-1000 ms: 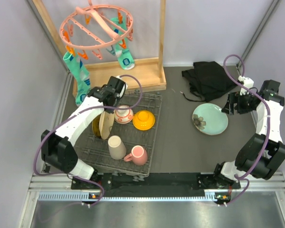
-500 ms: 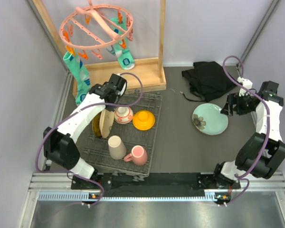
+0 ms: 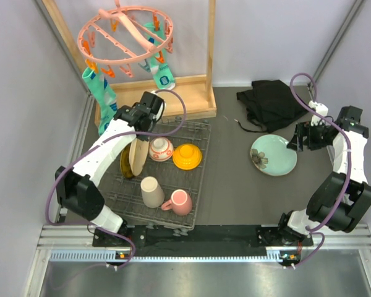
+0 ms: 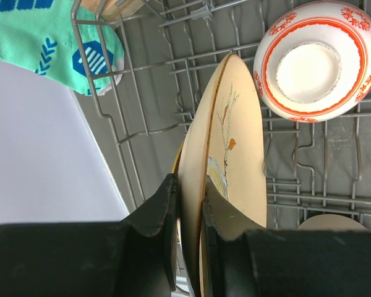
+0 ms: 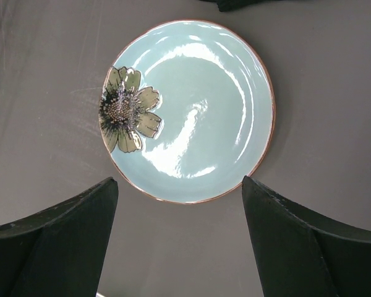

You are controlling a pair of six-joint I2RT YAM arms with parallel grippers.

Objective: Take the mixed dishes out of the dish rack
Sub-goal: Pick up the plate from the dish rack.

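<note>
L fingers (image 4: 188, 185) clenched on rim of cream plate (image 4: 235, 142); plate stands on edge in rack (image 4: 130, 80), just beside red-white bowl (image 4: 315, 59); orange bowl (image 3: 187, 156), cup (image 3: 151, 190) & mug (image 3: 179, 201) also in rack. R fingers (image 5: 179, 189) released, spread wide over green plate (image 5: 198, 105); plate lies flat on worktop (image 5: 321, 124), well apart from rack.

Pretty sure this is a robot lab test cell: plain pale walls (image 3: 25, 93) box in a dark tabletop (image 3: 235, 185), metal rail (image 3: 198, 254) along the bottom edge, staged peg hanger (image 3: 135, 30) upper left.
</note>
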